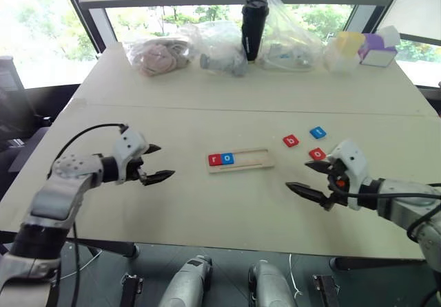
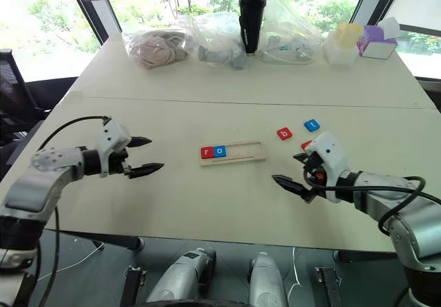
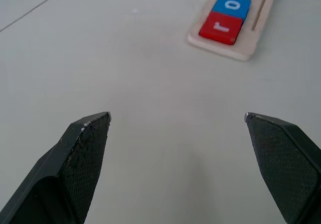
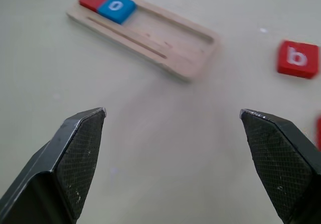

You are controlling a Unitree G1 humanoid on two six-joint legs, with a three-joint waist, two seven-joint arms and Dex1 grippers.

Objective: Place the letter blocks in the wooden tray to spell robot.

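Observation:
The wooden tray (image 1: 240, 160) lies mid-table with a red r block (image 1: 215, 159) and a blue o block (image 1: 227, 158) at its left end. To its right on the table are a red b block (image 1: 291, 140), a blue t block (image 1: 318, 132) and a red o block (image 1: 317, 153). My left gripper (image 1: 156, 162) hovers open and empty, left of the tray. Over the table right of the tray, close to the red o block, my right gripper (image 1: 310, 179) is open and empty too. The right wrist view has the tray (image 4: 160, 43) and the b block (image 4: 298, 59).
Along the table's far edge are plastic bags of items (image 1: 162, 52), a black bottle (image 1: 253, 28), and yellow and purple boxes (image 1: 365, 49). A seam (image 1: 275, 109) crosses the table behind the tray. The table's front edge runs just below both grippers.

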